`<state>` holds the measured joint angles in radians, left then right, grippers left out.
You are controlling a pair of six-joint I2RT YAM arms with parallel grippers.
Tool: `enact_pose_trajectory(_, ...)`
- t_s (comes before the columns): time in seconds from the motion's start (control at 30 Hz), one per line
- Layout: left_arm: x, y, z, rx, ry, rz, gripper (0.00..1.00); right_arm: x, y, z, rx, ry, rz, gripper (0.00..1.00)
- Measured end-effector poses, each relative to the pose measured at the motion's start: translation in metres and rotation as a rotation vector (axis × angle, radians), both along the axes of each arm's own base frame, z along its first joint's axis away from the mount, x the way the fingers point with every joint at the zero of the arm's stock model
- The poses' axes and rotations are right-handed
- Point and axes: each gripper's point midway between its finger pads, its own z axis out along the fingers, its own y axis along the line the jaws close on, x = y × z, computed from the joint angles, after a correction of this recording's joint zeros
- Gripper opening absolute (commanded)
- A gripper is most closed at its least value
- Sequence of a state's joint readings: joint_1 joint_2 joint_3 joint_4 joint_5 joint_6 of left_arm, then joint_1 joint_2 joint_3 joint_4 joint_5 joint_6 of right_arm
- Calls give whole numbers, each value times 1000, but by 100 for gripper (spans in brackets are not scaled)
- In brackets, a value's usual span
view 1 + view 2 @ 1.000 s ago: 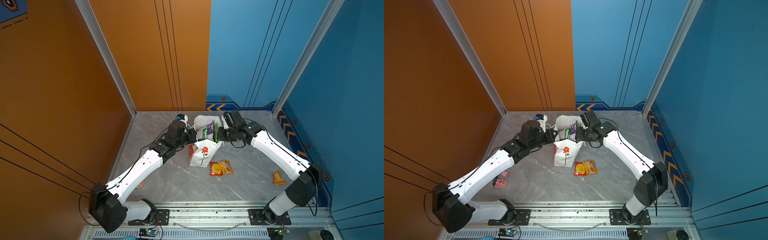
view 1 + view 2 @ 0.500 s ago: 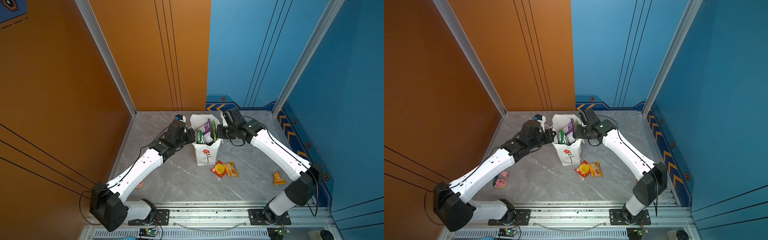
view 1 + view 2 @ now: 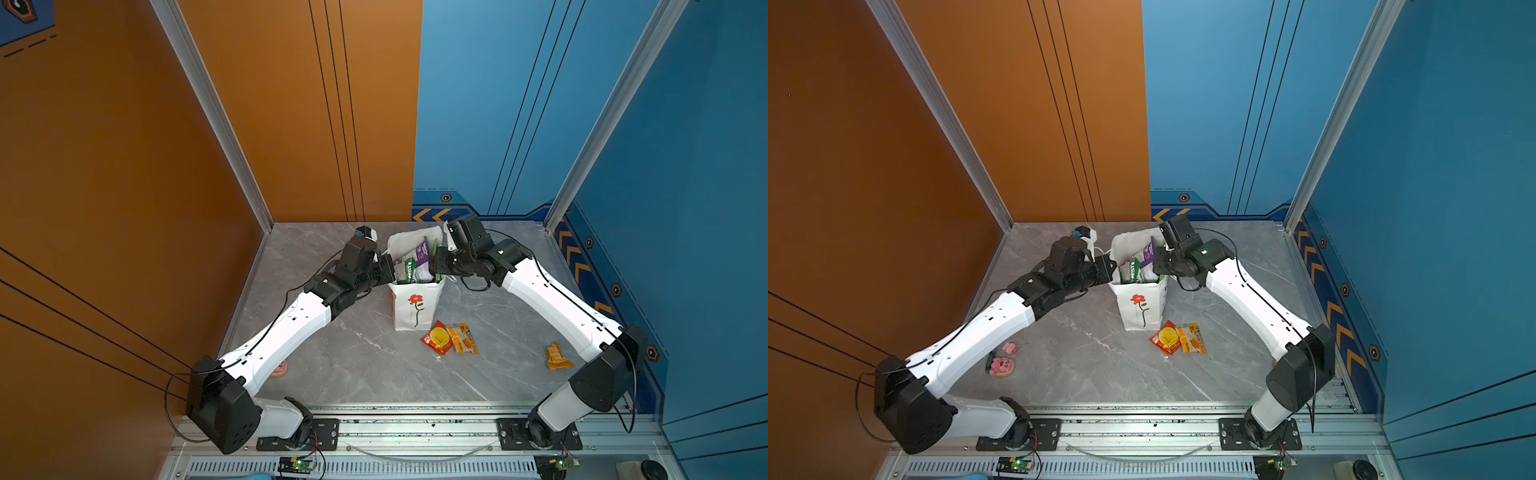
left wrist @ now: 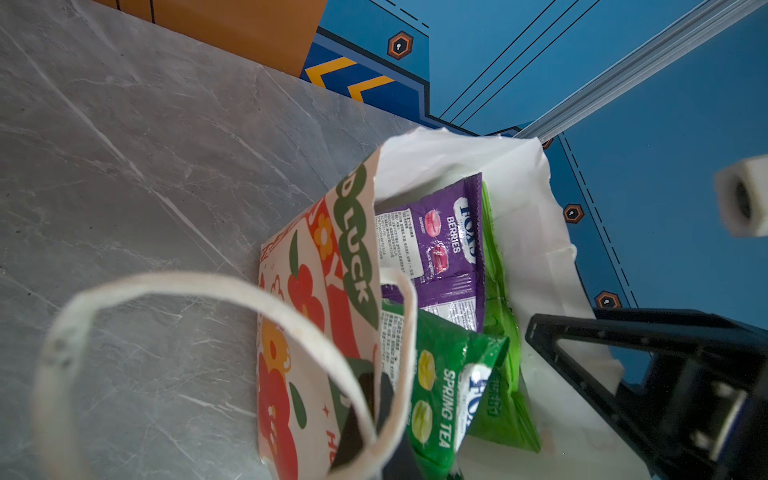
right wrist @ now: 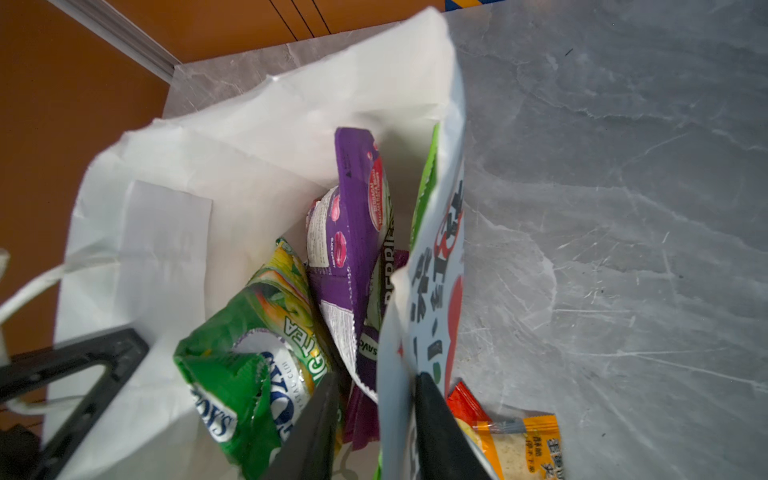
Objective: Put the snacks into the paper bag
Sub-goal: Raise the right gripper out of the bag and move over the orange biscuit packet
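Two grippers: at the rim of the paper bag (image 3: 415,307), at 9 and 3 o'clock of its mouth.
Left gripper (image 3: 387,266): fully closed, pinching the bag's 9 o'clock wall near the cord handle (image 4: 208,286).
Right gripper (image 5: 376,376): narrowly parted, one finger inside the mouth, one outside, with the 3 o'clock wall between them.
Bag edges: crumpled rim, taller far wall, mouth spread open.
Room inside: bare white paper along the 12 o'clock wall, packets crowded toward 6 o'clock.
Table (image 3: 353,365) edges: orange panels from 9 to 12 o'clock, blue from 12 to 3, metal rail at 6.
Open floor: bare grey marble from the bag's foot toward 6 and 7 o'clock.
Bag look: white paper, upright mid-table, red flower on a thin stem on the front.
Snacks inside: purple packet (image 4: 440,241), dark green tea packet (image 4: 440,399), bright green packet (image 4: 498,291), all on edge.
Snacks outside: red packet (image 3: 436,338) and orange-trimmed packet (image 3: 464,338), side by side at 5 o'clock just beside the bag's foot; orange packet (image 3: 557,357) at 4 o'clock, well apart.
Pink round thing (image 3: 1000,365): 8 o'clock, beside the left arm.
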<state>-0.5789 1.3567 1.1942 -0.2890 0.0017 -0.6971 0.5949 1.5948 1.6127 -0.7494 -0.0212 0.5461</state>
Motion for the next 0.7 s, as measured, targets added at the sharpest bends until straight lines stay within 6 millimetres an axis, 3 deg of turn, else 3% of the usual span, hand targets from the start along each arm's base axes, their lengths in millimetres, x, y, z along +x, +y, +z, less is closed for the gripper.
enact_pose_trajectory(0.2, 0, 0, 0, -1, 0, -1, 0, -7, -17, 34, 51, -67, -22, 48)
enact_pose_trajectory(0.43, 1, 2, 0, -1, 1, 4, 0, -24, -63, 70, 116, -145, -88, 54)
enact_pose_trajectory(0.57, 2, 4, -1, 0, 3, 10, 0, -43, -97, 67, 146, -166, -150, 58)
enact_pose_trajectory(0.7, 4, 7, -3, -8, -1, 20, 0, -57, -136, 46, 168, -143, -254, 64)
